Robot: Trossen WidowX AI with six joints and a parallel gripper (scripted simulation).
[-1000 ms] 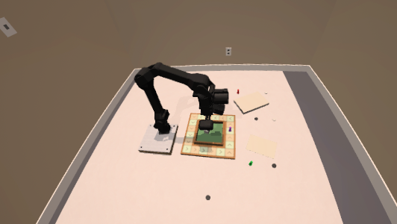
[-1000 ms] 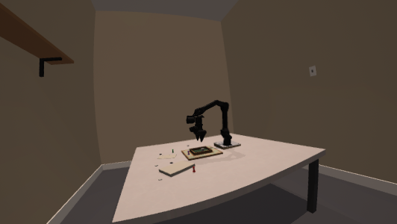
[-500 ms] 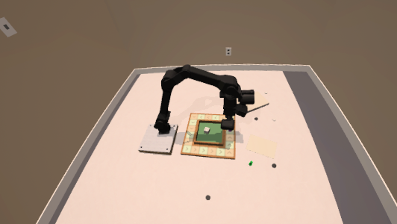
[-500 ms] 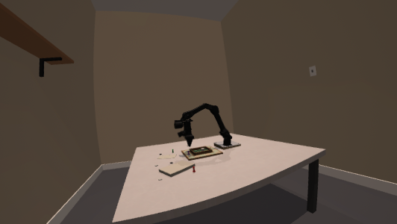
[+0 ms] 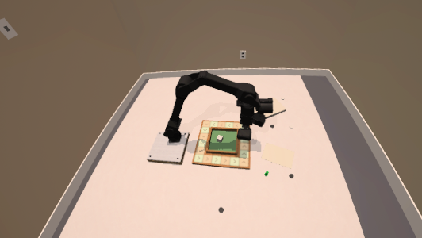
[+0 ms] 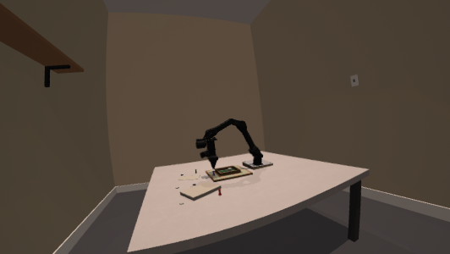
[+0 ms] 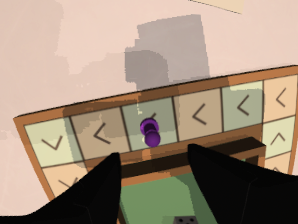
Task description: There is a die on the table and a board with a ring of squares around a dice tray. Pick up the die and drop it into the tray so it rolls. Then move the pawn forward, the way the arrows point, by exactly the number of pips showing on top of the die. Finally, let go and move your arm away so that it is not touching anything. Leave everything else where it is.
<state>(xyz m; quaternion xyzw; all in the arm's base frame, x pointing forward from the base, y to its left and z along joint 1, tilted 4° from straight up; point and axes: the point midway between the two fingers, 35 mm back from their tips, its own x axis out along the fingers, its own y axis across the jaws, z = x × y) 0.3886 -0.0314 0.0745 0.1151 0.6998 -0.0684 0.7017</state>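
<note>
- Two fingers of your hand stand partly open, gripping nothing.
- Just beyond the fingertips in the wrist view, the purple pawn occupies a pale green square of the board.
- Within the green-floored tray lies your die, partly cut off by the wrist view's lower edge.
- Farther out, a green piece and a red piece stand apart from the board on your surface.
</note>
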